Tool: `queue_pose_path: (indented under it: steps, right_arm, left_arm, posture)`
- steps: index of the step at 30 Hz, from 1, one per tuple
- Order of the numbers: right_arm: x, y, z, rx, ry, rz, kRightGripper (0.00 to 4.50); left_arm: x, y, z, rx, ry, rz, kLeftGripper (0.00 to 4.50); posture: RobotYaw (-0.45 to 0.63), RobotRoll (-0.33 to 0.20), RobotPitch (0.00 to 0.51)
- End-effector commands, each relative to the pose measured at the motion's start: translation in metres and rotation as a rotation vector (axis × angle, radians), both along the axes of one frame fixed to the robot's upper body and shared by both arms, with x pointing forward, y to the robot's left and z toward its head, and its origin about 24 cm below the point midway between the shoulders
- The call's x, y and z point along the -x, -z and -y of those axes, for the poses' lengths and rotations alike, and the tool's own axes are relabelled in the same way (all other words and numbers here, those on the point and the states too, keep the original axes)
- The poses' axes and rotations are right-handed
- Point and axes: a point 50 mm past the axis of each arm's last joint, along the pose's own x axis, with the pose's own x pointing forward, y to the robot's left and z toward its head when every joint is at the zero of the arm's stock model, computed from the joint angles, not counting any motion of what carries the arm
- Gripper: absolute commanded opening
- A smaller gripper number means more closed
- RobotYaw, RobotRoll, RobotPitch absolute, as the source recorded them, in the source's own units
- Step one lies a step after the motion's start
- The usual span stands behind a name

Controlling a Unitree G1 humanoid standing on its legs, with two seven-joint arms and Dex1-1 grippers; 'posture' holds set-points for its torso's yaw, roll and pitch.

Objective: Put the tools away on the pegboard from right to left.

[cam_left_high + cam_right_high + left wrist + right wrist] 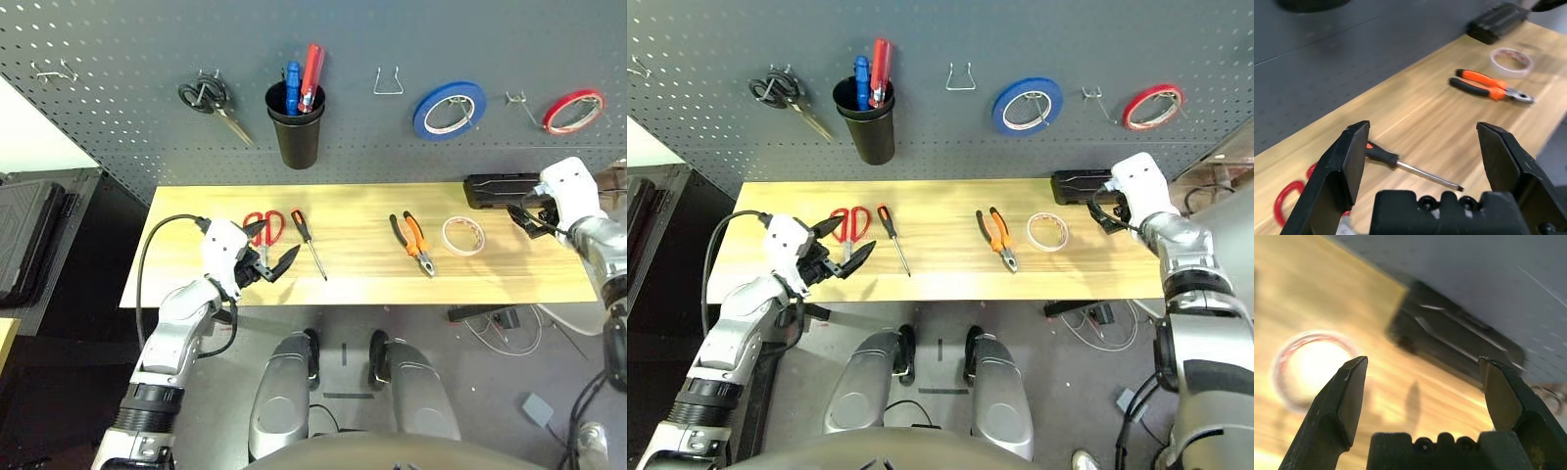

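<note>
Leftmost on the table we have the red-handled scissors, with our left gripper close by, its jaws wide and empty. Just right of them lies the screwdriver, handle far, tip near and angled a little right. Beyond, on the pegboard, a bare hook hangs between the black cup and the blue tape roll. Next along the table come the pliers, handles far and left, nose near and right.

Just right of the pliers, the whitish tape roll lies flat; as a ring, it gives us no long axis to match. We judge it our first pick, being the rightmost tool. It lies left of our right gripper and slightly nearer our body; that arm is clearly the closer one. Its jaws are spread wide, holding nothing, beside the black case, so we should move left, away from the case, before lowering.
</note>
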Motion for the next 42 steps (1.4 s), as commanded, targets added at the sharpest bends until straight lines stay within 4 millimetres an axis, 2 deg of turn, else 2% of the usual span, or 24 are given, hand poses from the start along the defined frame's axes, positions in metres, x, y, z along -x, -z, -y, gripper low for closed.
queue_pose_path:
  steps: [1,4,8,15,23,29,32,33,36,42]
  right_arm:
    - [0.004,0.006,0.0,0.027,-0.064,-0.134,4.5]
    - [0.003,0.012,-0.01,0.061,-0.157,-0.244,4.5]
    - [0.005,0.023,-0.017,0.143,-0.191,-0.347,4.5]
    - [0.003,0.037,-0.031,0.192,-0.208,-0.396,4.5]
    - [0.005,0.055,-0.046,0.235,-0.233,-0.445,4.5]
    - [0.009,0.064,-0.049,0.269,-0.224,-0.495,4.5]
    - [0.008,0.065,-0.047,0.312,-0.195,-0.488,3.86]
    - [0.007,0.064,-0.047,0.321,-0.191,-0.478,3.53]
    - [0.004,0.06,-0.047,0.326,-0.189,-0.435,2.39]
    - [0.002,0.05,-0.034,0.351,-0.143,-0.31,0.04]
  left_arm:
    - [0.005,0.001,0.006,-0.045,0.068,-0.024,4.47]
    - [0.005,0.0,0.008,-0.065,0.086,-0.034,4.47]
    - [0.008,-0.001,0.008,-0.076,0.084,-0.033,4.47]
    - [0.016,0.004,0.005,-0.093,0.067,-0.063,4.47]
    - [0.022,0.0,0.004,-0.105,0.066,-0.081,4.47]
    - [0.026,-0.003,0.004,-0.113,0.06,-0.092,4.47]
    - [0.026,-0.003,0.005,-0.111,0.055,-0.096,4.5]
    - [0.026,-0.003,0.005,-0.11,0.053,-0.096,4.5]
    - [0.024,-0.002,0.006,-0.104,0.047,-0.092,4.5]
    - [0.018,-0.002,0.01,-0.094,0.073,-0.069,4.5]
  posture:
    - [0.16,0.0,0.225]
    - [0.18,0.0,0.237]
    - [0.21,0.0,0.256]
    - [0.24,0.0,0.294]
    - [0.28,0.0,0.347]
    - [0.3,0.0,0.356]
    - [0.3,0.0,0.354]
    - [0.29,0.0,0.348]
    - [0.28,0.0,0.332]
    - [0.26,0.0,0.297]
